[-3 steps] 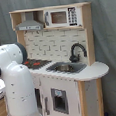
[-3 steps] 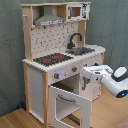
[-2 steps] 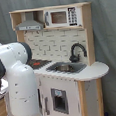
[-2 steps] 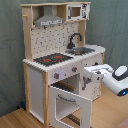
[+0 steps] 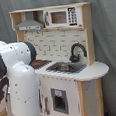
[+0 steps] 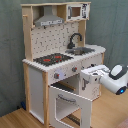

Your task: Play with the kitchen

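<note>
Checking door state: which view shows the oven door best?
The second exterior view. The oven door hangs open toward the camera, unobstructed, window visible. In the first exterior view the arm covers the kitchen's lower left, so that door can't be seen.

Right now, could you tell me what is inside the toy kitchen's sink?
In the first exterior view, the sink on the kitchen holds a small dark round object, hard to identify. The basin's bottom is visible from above.
</note>
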### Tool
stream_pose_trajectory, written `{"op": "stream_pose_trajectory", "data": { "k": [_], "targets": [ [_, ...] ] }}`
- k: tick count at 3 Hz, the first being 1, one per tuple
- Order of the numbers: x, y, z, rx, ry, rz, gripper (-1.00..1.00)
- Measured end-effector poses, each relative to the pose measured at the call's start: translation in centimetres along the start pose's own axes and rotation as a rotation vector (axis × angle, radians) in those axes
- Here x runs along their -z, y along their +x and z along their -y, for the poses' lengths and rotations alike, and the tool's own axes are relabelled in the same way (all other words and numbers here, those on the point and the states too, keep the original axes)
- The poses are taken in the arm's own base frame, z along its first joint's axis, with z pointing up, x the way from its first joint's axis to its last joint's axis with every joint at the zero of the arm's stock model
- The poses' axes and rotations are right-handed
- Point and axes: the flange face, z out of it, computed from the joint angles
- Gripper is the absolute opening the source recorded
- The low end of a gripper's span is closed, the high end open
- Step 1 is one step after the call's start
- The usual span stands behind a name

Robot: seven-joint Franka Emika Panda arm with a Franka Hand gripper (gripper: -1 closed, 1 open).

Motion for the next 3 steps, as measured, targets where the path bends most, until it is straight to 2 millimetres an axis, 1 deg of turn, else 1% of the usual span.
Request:
{"op": "stream_pose_trajectory", "data": {
  "k": [2,3],
  "targets": [
    [-3.1,1.1,1.2,0.006,-0.002,-0.095,1.00],
    [-3.9,2.4,2.9,0.048,0.020,-0.151,1.00]
  ]
}}
